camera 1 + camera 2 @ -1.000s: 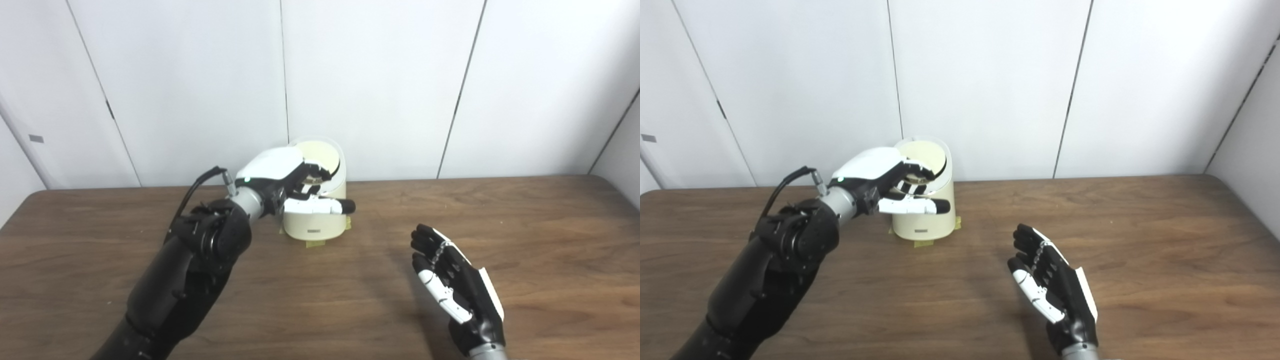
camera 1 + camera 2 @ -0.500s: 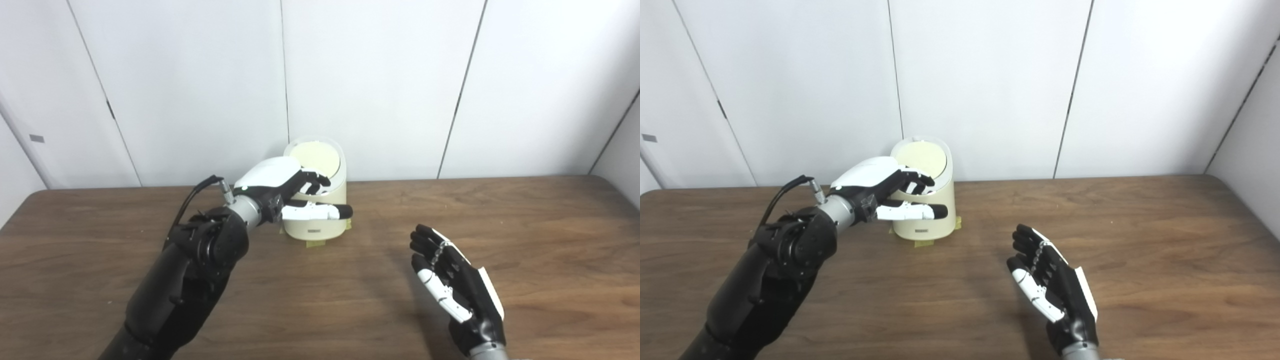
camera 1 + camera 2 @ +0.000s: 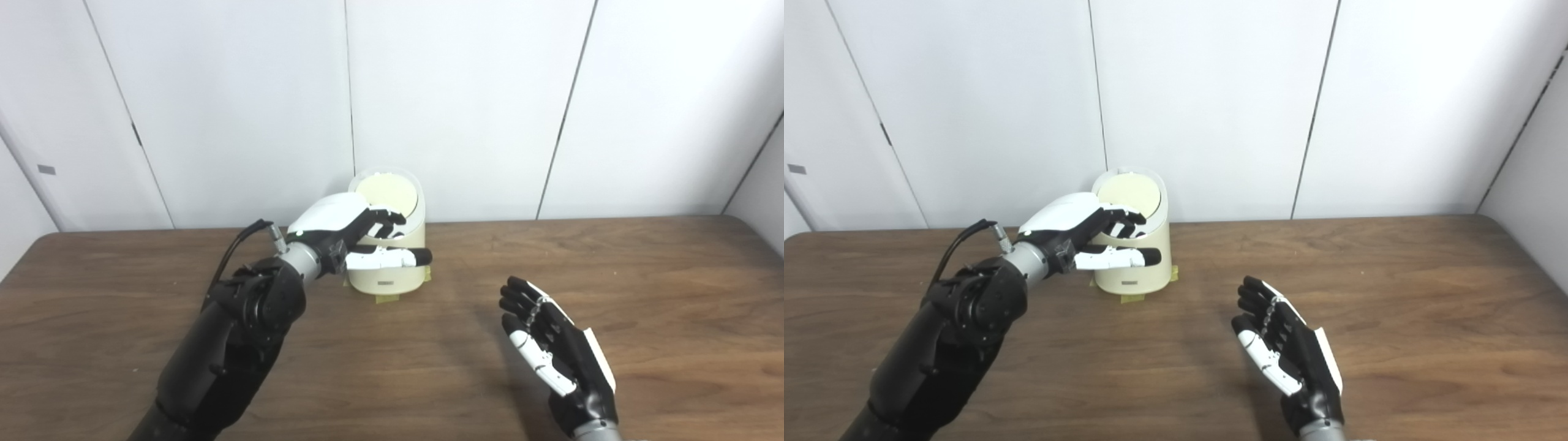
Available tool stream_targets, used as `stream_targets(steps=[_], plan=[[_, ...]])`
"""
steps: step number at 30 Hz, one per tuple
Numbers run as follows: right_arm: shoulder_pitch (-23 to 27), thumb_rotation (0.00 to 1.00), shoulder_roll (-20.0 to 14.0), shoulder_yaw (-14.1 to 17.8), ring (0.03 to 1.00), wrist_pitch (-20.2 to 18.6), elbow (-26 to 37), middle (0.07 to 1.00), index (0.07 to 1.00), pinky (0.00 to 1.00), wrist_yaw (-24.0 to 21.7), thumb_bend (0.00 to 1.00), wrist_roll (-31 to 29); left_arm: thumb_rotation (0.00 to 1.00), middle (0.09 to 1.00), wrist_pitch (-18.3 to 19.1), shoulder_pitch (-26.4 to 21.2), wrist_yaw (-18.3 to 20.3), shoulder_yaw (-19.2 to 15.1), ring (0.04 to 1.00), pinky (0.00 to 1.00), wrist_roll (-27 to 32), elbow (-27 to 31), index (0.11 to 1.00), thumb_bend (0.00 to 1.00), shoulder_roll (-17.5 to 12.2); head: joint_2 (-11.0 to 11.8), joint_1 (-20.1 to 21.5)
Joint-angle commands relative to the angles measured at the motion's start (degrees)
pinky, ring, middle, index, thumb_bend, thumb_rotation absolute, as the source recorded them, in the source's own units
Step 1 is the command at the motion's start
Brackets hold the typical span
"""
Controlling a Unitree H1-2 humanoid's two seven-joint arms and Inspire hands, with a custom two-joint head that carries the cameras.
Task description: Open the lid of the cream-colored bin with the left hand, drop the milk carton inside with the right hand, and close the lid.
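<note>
Cream-colored bin (image 3: 387, 260): at the table's (image 3: 643, 275) far edge, lid (image 3: 387, 191) down; no milk carton in view, so closing step judged complete. Left hand (image 3: 355, 236): fingers spread, empty, against the bin's front, lower than a second ago; next, withdrawal. Right hand (image 3: 554, 355): open, empty, near edge, barely moved.

lid (image 3: 387, 191): open → shut on bin (image 3: 386, 272) | left robot hand (image 3: 355, 236): lowered, released lid
</note>
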State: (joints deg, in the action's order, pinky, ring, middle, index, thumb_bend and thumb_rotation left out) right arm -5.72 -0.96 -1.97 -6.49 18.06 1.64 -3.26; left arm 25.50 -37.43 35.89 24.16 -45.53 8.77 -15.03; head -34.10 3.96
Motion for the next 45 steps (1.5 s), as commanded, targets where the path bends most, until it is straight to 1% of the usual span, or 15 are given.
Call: stream_targets(steps=[1, 5, 7, 10, 12, 15, 20, 22, 26, 30, 33, 36, 40, 42, 45], plan=[[-0.7, 0.38, 0.7, 0.0, 0.827, 0.7, 2.3, 0.818, 0.81, 0.82, -0.4, 0.21, -0.3, 1.0, 0.861, -0.5, -1.7, 0.2, 0.1, 0.892, 1.0, 0.7, -0.8, 0.851, 0.95, -0.1, -0.1, 0.0], [-0.6, 0.38, 0.6, 0.1, 0.827, 1.4, 1.8, 0.815, 0.808, 0.82, -0.6, 0.22, -0.4, 1.0, 0.853, -1.1, -1.6, -0.2, -0.2, 0.864, 1.0, 1.8, -1.2, 0.841, 0.96, -0.1, -0.1, 0.1], [-0.6, 0.38, 0.7, 0.1, 0.826, 1.2, 1.9, 0.814, 0.807, 0.81, -0.5, 0.22, -0.4, 1.0, 0.845, -1.1, -1.4, -0.1, -0.3, 0.852, 1.0, 2.2, -1.2, 0.84, 0.98, -0.2, -0.1, 0.0], [-0.6, 0.38, 0.7, -0.1, 0.826, 0.9, 2.0, 0.815, 0.807, 0.81, -0.4, 0.22, 0.0, 1.0, 0.842, -0.5, -1.6, 0.7, -0.2, 0.854, 1.0, 2.6, -1.0, 0.836, 0.99, -0.4, -0.2, 0.0], [-0.6, 0.4, 0.6, -0.2, 0.827, 0.4, 2.3, 0.815, 0.809, 0.82, -0.4, 0.22, 0.3, 1.0, 0.839, -0.3, -1.7, 0.9, -0.2, 0.854, 1.0, 3.2, -1.0, 0.829, 1.0, -0.5, -0.2, 0.0], [-0.6, 0.39, 0.8, -0.2, 0.823, 1.1, 2.1, 0.815, 0.812, 0.81, -0.5, 0.22, -0.1, 1.0, 0.832, -0.3, -1.8, 1.1, -0.2, 0.845, 1.0, 4.2, -1.1, 0.823, 1.0, -0.7, -0.3, 0.1], [-0.6, 0.39, 0.9, -0.3, 0.838, -0.5, 2.8, 0.827, 0.824, 0.83, -0.4, 0.21, -0.2, 1.0, 0.817, 0.2, -2.0, 1.2, 0.0, 0.82, 1.0, 4.9, -1.2, 0.818, 1.0, -0.9, -0.2, 0.1], [-0.6, 0.4, 0.9, -0.3, 0.839, -0.4, 2.8, 0.828, 0.826, 0.84, -0.4, 0.21, 0.0, 1.0, 0.814, 0.3, -2.1, 1.4, 0.1, 0.817, 1.0, 5.0, -1.2, 0.816, 1.0, -1.0, -0.2, 0.1], [-0.6, 0.39, 0.9, -0.4, 0.827, 0.0, 2.7, 0.822, 0.821, 0.81, -0.3, 0.2, 0.2, 1.0, 0.806, 0.6, -2.3, 1.8, 0.3, 0.804, 1.0, 5.6, -1.4, 0.818, 1.0, -1.0, -0.2, 0.3], [-0.5, 0.38, 1.1, -0.3, 0.823, -0.2, 2.7, 0.82, 0.819, 0.8, -0.1, 0.21, -0.1, 1.0, 0.816, 0.9, -2.2, 1.8, 0.5, 0.818, 1.0, 5.8, -1.8, 0.822, 1.0, -1.0, -0.3, 0.3], [-0.6, 0.36, 1.1, -0.3, 0.823, 0.0, 2.7, 0.819, 0.816, 0.79, -0.1, 0.21, 0.0, 1.0, 0.821, 0.2, -2.1, 1.0, 0.7, 0.823, 1.0, 5.9, -2.1, 0.825, 0.99, -1.0, -0.3, 0.4], [-0.5, 0.35, 1.2, -0.3, 0.821, 0.4, 2.4, 0.817, 0.813, 0.79, -0.1, 0.21, -0.2, 1.0, 0.827, -1.4, -1.7, -0.3, 0.6, 0.827, 0.98, 6.3, -2.8, 0.829, 0.97, -0.9, -0.2, 0.6], [-0.5, 0.35, 1.3, -0.4, 0.815, 0.3, 2.4, 0.813, 0.808, 0.79, 0.0, 0.21, 0.1, 1.0, 0.869, -3.0, -1.1, -2.2, 0.3, 0.857, 0.97, 6.4, -3.8, 0.871, 0.96, -0.5, -0.3, 0.6], [-0.4, 0.34, 1.3, -0.4, 0.814, 0.2, 2.5, 0.813, 0.808, 0.79, 0.0, 0.2, 0.2, 1.0, 0.89, -3.3, -1.0, -2.6, 0.3, 0.871, 0.97, 6.4, -4.3, 0.893, 0.97, -0.4, -0.3, 0.7], [-0.4, 0.36, 1.4, -0.4, 0.812, 0.4, 2.3, 0.811, 0.806, 0.78, 0.1, 0.21, 0.3, 1.0, 0.884, -3.3, -1.0, -2.7, 0.4, 0.872, 0.99, 6.4, -4.7, 0.896, 0.96, -0.4, -0.3, 0.8]])
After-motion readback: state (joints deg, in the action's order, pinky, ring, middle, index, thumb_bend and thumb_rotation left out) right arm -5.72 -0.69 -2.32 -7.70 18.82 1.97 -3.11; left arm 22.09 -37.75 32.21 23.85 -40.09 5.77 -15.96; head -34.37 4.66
